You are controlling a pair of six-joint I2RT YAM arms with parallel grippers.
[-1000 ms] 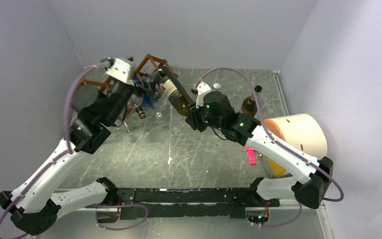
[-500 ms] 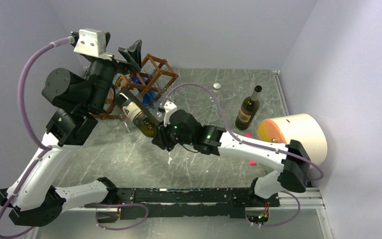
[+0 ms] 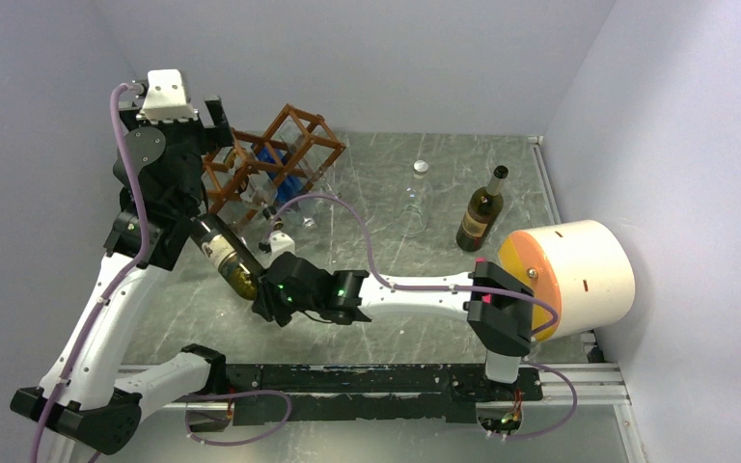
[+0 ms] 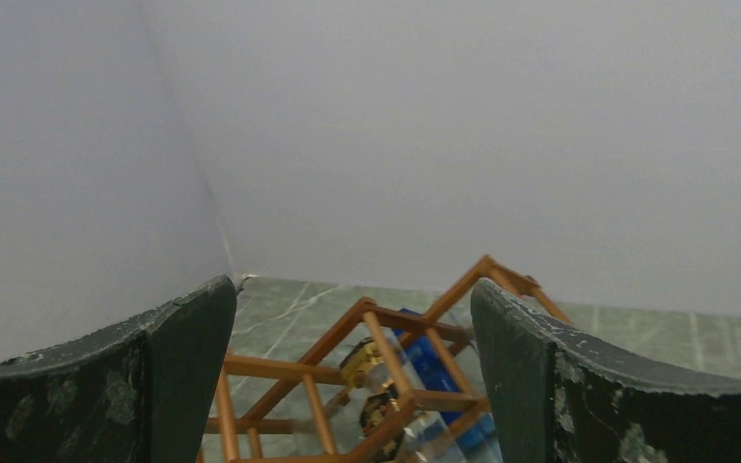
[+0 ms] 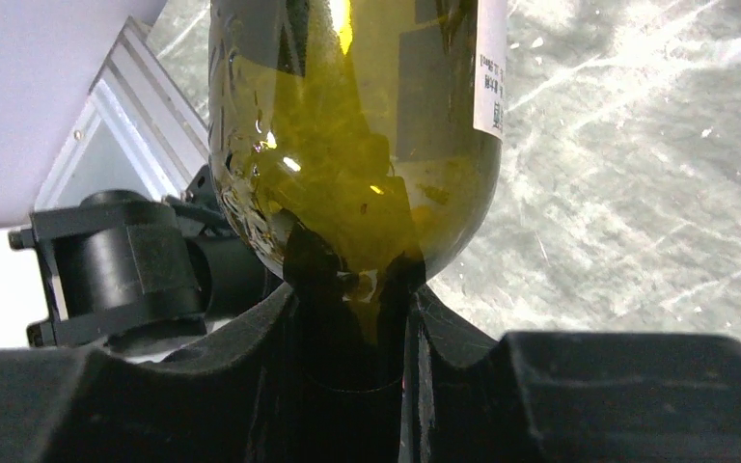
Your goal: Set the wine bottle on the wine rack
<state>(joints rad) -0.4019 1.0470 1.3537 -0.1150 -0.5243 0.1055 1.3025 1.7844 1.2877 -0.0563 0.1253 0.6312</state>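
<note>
Wine bottle (image 3: 222,253), clamped in the right pincer (image 3: 255,287), hung tilted at nine o'clock mid-carry, apparently needing alignment next with an open cell of the wine rack (image 3: 280,154) at eleven; left pincer (image 4: 352,299) gaped empty.

A grey-green marbled table (image 3: 425,256) carries several things. The wine rack (image 3: 280,159) stands at its far left corner. A clear glass bottle (image 3: 416,203) stands upright near the far edge, with a dark bottle (image 3: 480,210) upright just to its right. A cream cylinder (image 3: 579,270) with an orange face lies on its side at the right edge.
</note>
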